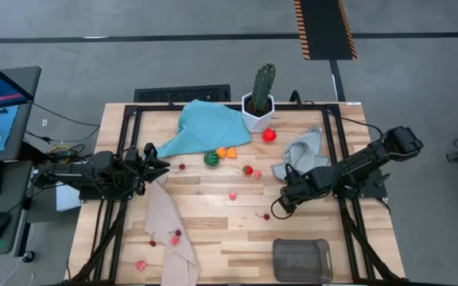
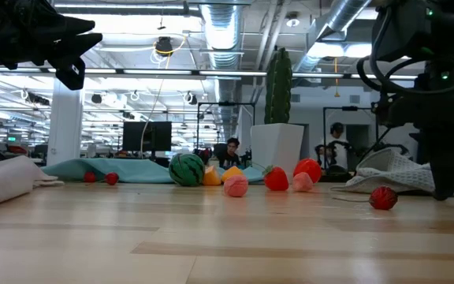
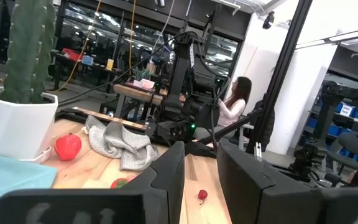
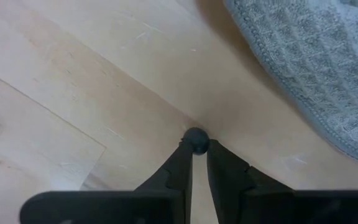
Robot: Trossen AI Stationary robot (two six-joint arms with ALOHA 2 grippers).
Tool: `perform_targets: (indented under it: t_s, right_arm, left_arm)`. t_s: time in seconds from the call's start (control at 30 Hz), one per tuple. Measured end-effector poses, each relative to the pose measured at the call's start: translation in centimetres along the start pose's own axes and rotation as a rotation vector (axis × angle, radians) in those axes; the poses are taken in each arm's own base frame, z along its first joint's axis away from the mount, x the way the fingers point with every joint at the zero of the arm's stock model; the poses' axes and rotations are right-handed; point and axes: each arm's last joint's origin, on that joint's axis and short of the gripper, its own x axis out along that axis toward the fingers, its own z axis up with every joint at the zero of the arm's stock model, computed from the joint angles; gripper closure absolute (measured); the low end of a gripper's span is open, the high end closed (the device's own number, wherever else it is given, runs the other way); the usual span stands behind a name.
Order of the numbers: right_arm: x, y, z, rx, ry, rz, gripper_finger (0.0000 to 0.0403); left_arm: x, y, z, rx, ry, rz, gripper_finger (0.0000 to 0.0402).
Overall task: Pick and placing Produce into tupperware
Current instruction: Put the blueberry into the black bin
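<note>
Small toy produce lies scattered on the table: a green striped ball (image 1: 211,158), orange pieces (image 1: 227,152), a red one by the pot (image 1: 269,134) and several small red and pink ones, one of them (image 1: 265,215) just left of my right gripper. The clear tupperware (image 1: 301,260) stands at the near edge with nothing showing in it. My right gripper (image 1: 281,205) points down at the table, and its fingertips are closed on a small dark ball (image 4: 196,140). My left gripper (image 1: 165,165) hovers open and holds nothing, above the beige cloth's far end. My right gripper pinches the small dark ball (image 4: 196,141) between the very ends of its two fingers (image 4: 182,163), coming from above and pointing down. The ball is at or just over the bare wood; I cannot tell whether it rests there.
A cactus in a white pot (image 1: 260,97) stands at the far edge, with a teal cloth (image 1: 205,127) to its left. A grey cloth (image 1: 302,151) lies just beyond my right gripper. A beige cloth (image 1: 171,234) lies near left. Bare wood separates my right gripper from the tupperware.
</note>
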Motion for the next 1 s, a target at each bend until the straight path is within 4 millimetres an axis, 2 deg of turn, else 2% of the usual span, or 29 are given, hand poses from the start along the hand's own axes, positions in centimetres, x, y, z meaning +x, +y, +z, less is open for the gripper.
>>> perform_targets:
  t_s: [0.3, 0.67, 1.0]
  right_arm:
    - [-0.3, 0.3, 0.5, -0.029, -0.03, 0.003, 0.0338]
    - [-2.9, 2.4, 1.7, -0.079, -0.064, 0.087, 0.0338]
    - [-6.1, 4.5, 0.5, -0.15, -0.06, 0.128, 0.0338]
  left_arm:
    - [0.0, 0.0, 0.0, 0.0, 0.0, 0.0, 0.0317]
    - [0.0, 0.0, 0.0, 0.0, -0.001, 0.002, 0.0317]
    - [0.0, 0.0, 0.0, -0.016, -0.001, 0.003, 0.0317]
